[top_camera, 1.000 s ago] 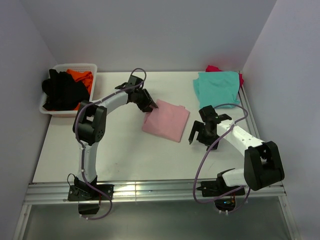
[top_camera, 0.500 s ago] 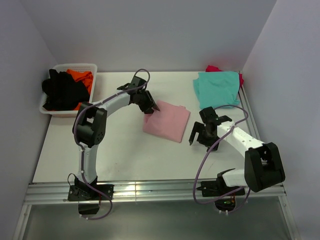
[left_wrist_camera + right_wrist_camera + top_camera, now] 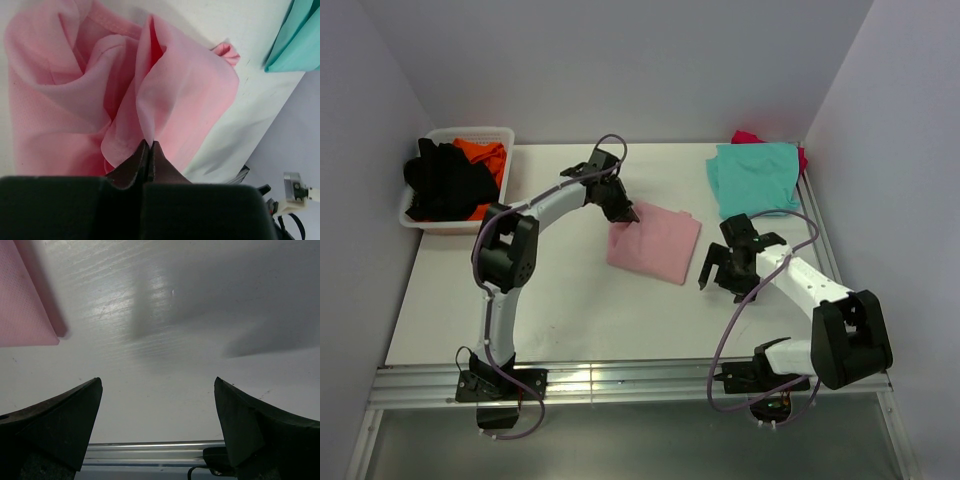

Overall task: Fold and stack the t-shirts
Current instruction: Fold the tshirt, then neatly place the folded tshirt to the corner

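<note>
A folded light pink t-shirt (image 3: 655, 241) lies mid-table, and its cloth fills the left wrist view (image 3: 75, 100). My left gripper (image 3: 626, 214) sits at the shirt's far left corner, shut on a pinched ridge of the pink cloth (image 3: 150, 141). A folded teal t-shirt (image 3: 754, 176) rests at the back right on top of a magenta one (image 3: 748, 138); its edge shows in the left wrist view (image 3: 297, 40). Black (image 3: 442, 180) and orange (image 3: 485, 155) t-shirts lie in the basket. My right gripper (image 3: 717, 272) hovers open just right of the pink shirt, with bare table between its fingers (image 3: 157, 385).
The white plastic basket (image 3: 470, 133) stands at the back left corner of the table. A metal rail (image 3: 620, 385) runs along the near edge, and grey walls close in the left, back and right sides. The pink shirt's corner (image 3: 25, 305) shows in the right wrist view.
The left gripper slid slightly right onto the pink shirt's corner and closed on a fold of it, nudging the cloth. The right gripper stayed open with barely any movement.
</note>
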`<state>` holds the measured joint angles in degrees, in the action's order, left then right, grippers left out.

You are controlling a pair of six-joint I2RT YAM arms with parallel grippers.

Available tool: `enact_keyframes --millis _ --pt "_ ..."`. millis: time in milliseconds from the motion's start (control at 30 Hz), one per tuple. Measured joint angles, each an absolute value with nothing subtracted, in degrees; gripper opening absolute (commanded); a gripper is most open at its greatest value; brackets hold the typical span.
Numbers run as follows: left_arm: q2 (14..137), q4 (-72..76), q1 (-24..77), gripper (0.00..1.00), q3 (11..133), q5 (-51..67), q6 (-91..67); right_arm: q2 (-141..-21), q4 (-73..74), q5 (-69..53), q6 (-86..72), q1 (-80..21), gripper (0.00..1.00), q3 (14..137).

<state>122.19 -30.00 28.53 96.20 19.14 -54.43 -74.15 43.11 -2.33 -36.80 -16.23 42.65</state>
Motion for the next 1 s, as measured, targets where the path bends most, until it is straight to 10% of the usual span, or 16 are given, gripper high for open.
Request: enact_keyframes --millis 1000 --pt "108.0 -24.0 18.5 0.00 69.1 1.8 -64.9 -73.5 43.4 -1.9 -35.3 -15.7 1.00 43.2"
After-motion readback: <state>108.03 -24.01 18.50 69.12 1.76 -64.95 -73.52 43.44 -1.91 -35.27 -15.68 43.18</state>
